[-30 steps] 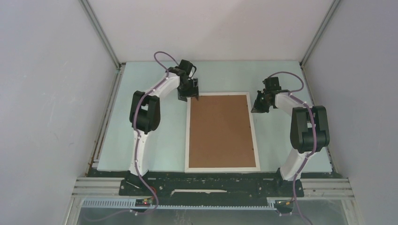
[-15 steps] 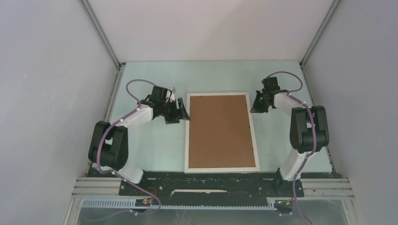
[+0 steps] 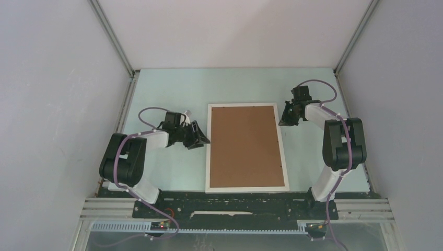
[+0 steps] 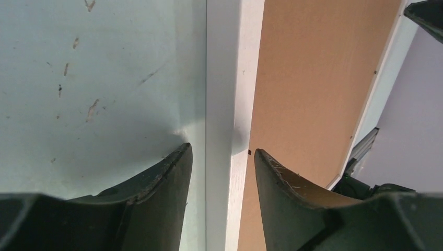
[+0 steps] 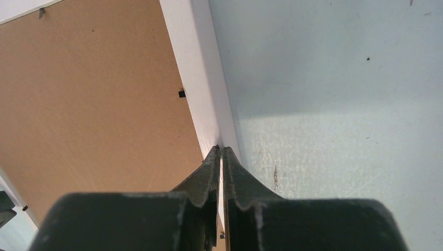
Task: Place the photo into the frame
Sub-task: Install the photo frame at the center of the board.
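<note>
Lying flat on table (image 3: 167, 89), back uppermost: frame (image 3: 247, 189), brown backing board (image 3: 245, 146) filling it. Not showing anywhere: photo, possibly sitting under the board, cannot tell. Straddling the left rail, fingers spread, gripping nothing: left gripper (image 4: 222, 152). Hovering at the right rail, fingers pressed together, pinching nothing: right gripper (image 5: 220, 150). Risking: clamping the thin rail off-centre, dragging or tilting the frame, unseating the board.

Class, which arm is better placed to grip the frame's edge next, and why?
Probably left: the left gripper stands open astride the left rail of the frame, ready to close. The right gripper is shut, tips at the right rail's edge.
</note>
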You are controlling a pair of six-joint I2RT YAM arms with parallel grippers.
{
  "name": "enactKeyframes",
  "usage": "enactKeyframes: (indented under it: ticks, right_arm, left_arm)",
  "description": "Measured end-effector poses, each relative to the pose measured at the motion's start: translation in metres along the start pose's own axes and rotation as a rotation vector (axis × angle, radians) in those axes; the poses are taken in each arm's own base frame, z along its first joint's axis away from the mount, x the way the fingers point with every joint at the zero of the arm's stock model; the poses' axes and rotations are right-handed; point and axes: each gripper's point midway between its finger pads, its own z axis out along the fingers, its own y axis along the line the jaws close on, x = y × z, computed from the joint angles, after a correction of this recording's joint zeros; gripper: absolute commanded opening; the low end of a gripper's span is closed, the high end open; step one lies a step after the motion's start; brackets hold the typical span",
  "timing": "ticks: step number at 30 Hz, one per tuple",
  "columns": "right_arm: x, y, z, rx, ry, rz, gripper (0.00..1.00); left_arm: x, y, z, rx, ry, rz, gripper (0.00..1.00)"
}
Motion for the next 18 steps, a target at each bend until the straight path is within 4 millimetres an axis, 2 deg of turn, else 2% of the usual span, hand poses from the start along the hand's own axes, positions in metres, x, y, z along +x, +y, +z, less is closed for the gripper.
enactKeyframes:
  ticks: [4, 12, 18]
  right_arm:
    - [0.0, 0.0, 0.0, 0.0, 0.0, 0.0, 0.09]
    - [0.0001, 0.0003, 0.0001, 0.0, 0.0, -0.001, 0.09]
    - [0.0007, 0.0018, 0.0003, -0.002, 0.001, -0.006, 0.09]
  left_arm:
    - [0.001, 0.0026, -0.0002, 0.026, -0.01, -0.017, 0.56]
    - [0.0021, 0.0035, 0.0008, 0.034, -0.017, -0.012, 0.46]
    - [0.0045, 0.0065, 0.0014, 0.025, -0.015, -0.015, 0.45]
